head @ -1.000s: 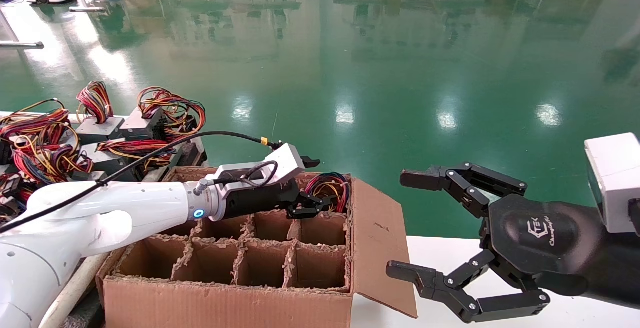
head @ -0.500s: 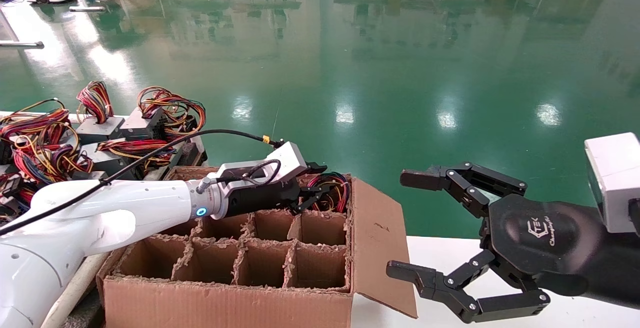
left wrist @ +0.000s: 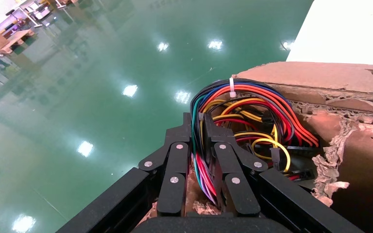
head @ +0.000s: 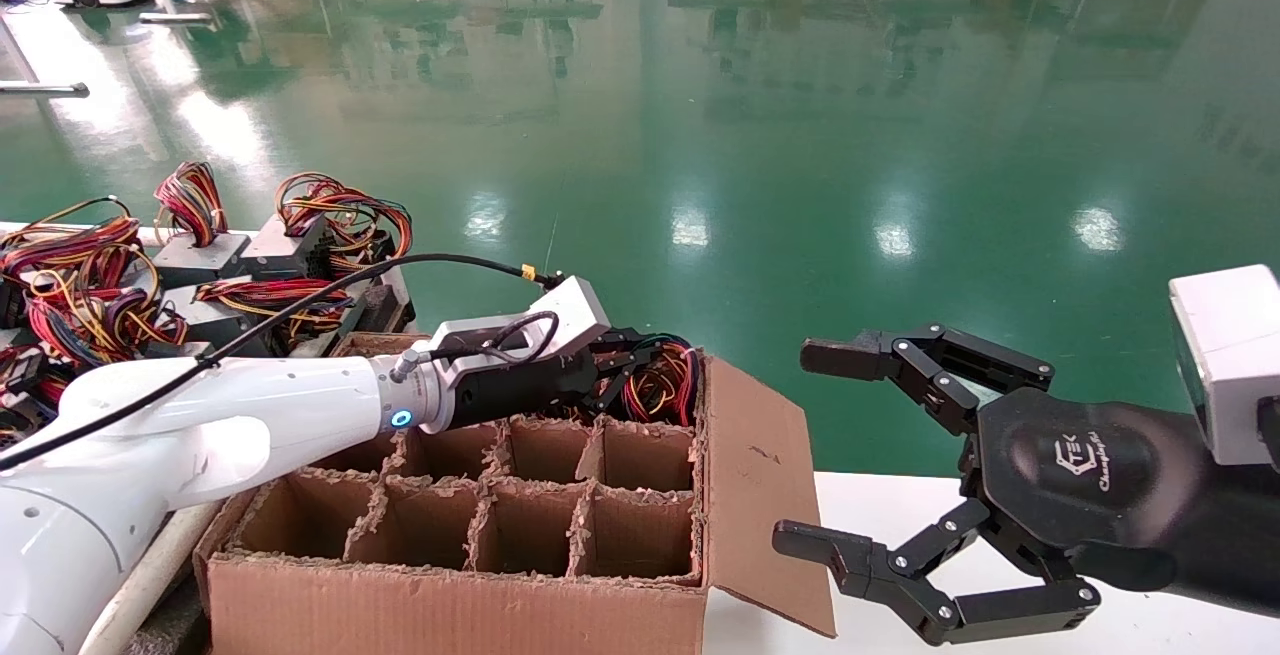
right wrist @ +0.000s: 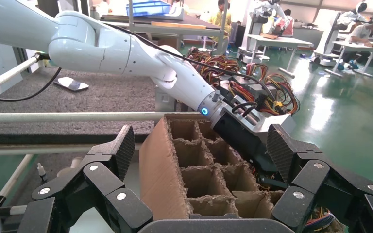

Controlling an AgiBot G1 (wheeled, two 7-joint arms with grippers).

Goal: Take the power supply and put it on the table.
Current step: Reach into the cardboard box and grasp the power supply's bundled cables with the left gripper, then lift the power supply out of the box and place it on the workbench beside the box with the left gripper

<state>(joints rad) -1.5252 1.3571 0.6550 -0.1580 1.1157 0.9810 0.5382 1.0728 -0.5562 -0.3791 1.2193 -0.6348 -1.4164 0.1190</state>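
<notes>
Bright, even overhead light on my feeds. Glossy green floor (head: 760, 135) throws back white ceiling-lamp glare spots, w/ smeared reflections toward the far end. Cardboard box (head: 480, 525) cells shadowed inside. Head view sharp; right wrist bkgd slightly soft.

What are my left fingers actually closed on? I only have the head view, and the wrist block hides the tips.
Observer: The left wrist view shows the left gripper with a finger on either side of the power supply's wire bundle, strands pinched between them.
Operator: Any metal case in that grip?
Observer: No, only wires show there. The case is hidden down in the corner cell of the carton.
Operator: Is the loop tied, or will it spill?
Observer: A white zip tie cinches the top of the loop. The right gripper is parked open by the table.
</notes>
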